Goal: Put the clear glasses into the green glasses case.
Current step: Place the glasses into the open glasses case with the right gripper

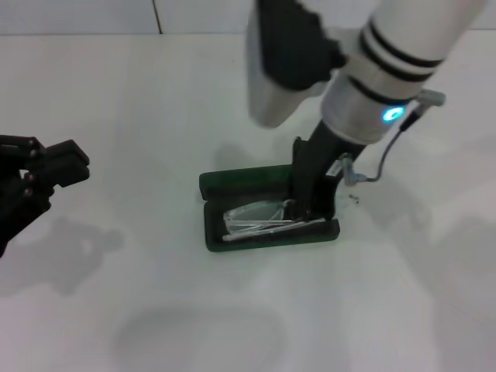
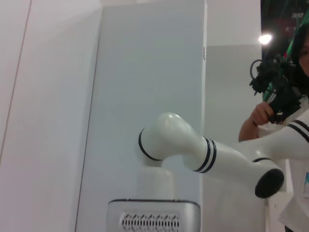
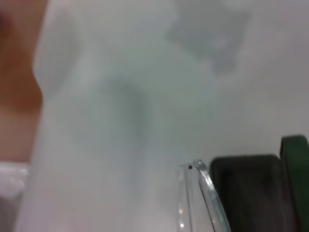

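The green glasses case (image 1: pixel 232 184) lies open in the middle of the white table, its lid toward the far side. The clear glasses (image 1: pixel 252 217) are held in the air above its tray, folded, faint against the dark lining. My right gripper (image 1: pixel 304 211) is held above the right end of the tray, its dark fingers close together on the glasses' right end. In the right wrist view the glasses' clear temples (image 3: pixel 205 193) show close up beside the case's dark lining (image 3: pixel 246 193). My left gripper (image 1: pixel 46 167) hangs parked at the far left, away from the case.
White table (image 1: pixel 155 310) all around the case, with soft shadows on it. The left wrist view looks off the table at a white wall panel (image 2: pixel 145 72), a white robot arm (image 2: pixel 203 154) and a person (image 2: pixel 285 96) holding a device.
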`<control>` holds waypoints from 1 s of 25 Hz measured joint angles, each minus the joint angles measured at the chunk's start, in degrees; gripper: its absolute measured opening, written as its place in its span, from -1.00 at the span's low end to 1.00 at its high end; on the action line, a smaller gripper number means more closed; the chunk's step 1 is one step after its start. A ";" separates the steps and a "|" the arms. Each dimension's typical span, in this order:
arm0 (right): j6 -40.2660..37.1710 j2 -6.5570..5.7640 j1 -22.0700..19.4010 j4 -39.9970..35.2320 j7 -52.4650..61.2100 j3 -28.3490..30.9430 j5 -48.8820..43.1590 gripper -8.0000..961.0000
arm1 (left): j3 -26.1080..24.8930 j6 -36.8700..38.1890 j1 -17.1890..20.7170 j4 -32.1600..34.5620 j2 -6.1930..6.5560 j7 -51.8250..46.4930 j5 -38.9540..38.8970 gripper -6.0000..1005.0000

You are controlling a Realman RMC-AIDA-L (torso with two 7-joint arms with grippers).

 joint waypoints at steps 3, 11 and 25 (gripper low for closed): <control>2.50 0.02 1.81 0.87 1.27 -3.71 0.10 -0.74 | -0.01 -0.02 0.05 -0.06 -0.21 0.22 0.24 -0.86; 8.52 0.06 2.07 1.98 2.57 -9.03 2.81 -0.74 | -0.01 -0.02 0.02 -0.08 -0.31 0.30 2.07 -0.86; 14.94 0.06 2.54 3.21 7.98 -14.54 2.77 -0.73 | 0.00 -0.01 0.00 -0.03 -0.30 0.96 4.45 -0.86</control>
